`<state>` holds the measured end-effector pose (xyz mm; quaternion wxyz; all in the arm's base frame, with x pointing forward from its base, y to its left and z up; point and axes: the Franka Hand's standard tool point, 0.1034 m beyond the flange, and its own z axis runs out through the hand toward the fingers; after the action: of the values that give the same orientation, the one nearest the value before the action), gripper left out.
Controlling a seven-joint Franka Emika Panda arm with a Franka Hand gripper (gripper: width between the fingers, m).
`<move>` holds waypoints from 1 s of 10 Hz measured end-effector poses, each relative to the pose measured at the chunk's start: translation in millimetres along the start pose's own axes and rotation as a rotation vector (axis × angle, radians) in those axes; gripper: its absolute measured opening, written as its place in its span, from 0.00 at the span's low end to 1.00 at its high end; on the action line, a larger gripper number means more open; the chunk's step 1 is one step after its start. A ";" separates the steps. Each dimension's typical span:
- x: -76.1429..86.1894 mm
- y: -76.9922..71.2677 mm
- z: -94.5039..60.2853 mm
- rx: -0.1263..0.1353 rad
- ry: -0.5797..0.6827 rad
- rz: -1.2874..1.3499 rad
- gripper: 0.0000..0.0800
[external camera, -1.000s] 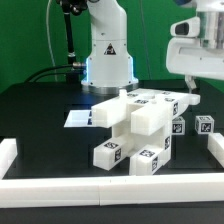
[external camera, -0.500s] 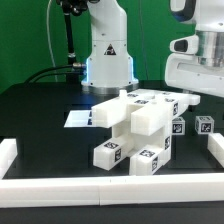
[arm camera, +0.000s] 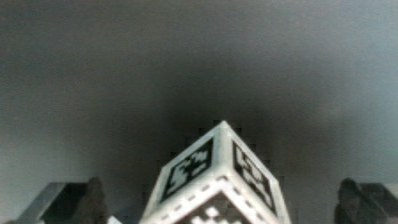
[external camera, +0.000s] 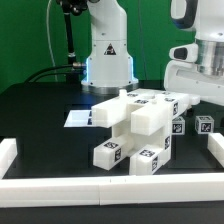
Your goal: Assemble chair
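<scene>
chair (external camera: 140, 125), blocky white with black square tags, seemingly part-built; tool (arm camera: 222, 200) spread apart.

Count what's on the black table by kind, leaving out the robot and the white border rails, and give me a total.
Chair-part cluster: 1
Separate tagged blocks: 2
Marker board: 1
Total: 4

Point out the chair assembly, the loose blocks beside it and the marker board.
chair assembly (external camera: 140, 120): exterior view, its large middle block.
loose blocks (external camera: 205, 124): exterior view, their tagged faces.
marker board (external camera: 76, 119): exterior view, its flat top.
</scene>
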<state>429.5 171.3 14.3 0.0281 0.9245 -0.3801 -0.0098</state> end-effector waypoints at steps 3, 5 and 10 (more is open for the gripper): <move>0.2 0.0 1.1 -0.002 0.000 -0.002 0.63; 0.3 -0.4 0.6 -0.001 0.000 -0.003 0.50; 0.3 -0.5 0.5 0.000 0.000 -0.003 0.50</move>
<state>430.0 171.4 13.8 0.0283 0.9250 -0.3789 -0.0098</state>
